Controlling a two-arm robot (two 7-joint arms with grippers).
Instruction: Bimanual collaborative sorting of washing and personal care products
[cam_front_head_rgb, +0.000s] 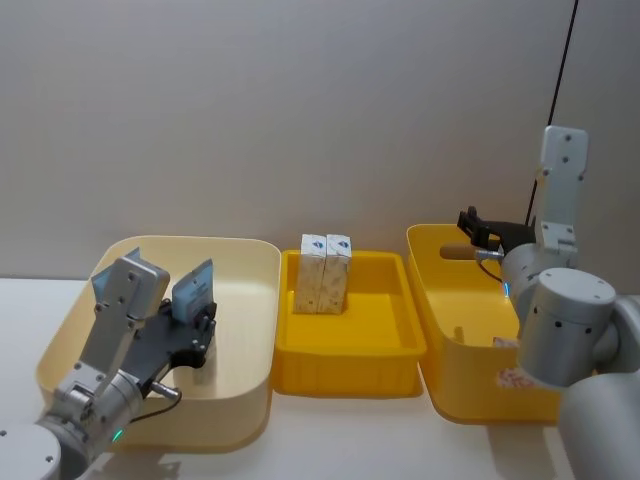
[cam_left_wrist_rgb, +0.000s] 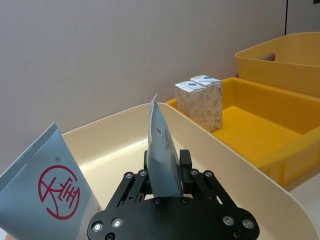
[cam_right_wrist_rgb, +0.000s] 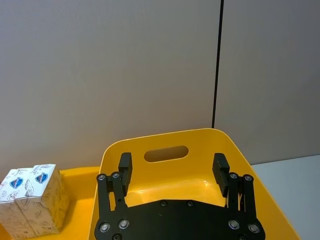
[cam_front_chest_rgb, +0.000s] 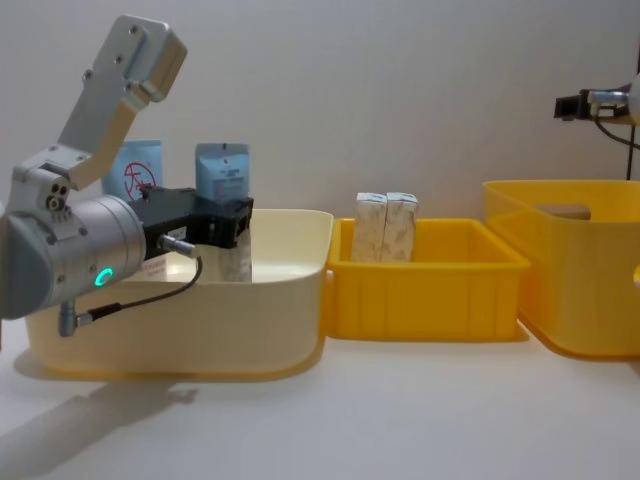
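Grip check: my left jaws pinched the pale blue tube upright over the cream bin near the red-logo tube, right jaws hung wide above the deep yellow bin, so lowering straight seemed safest.

Left claw clamped, right claw spread.
The left gripper pinches a pale blue tube upright between its fingers, its forearm slanting up behind it. The right gripper hovers with fingers wide apart, seemingly level, its arm raised behind.
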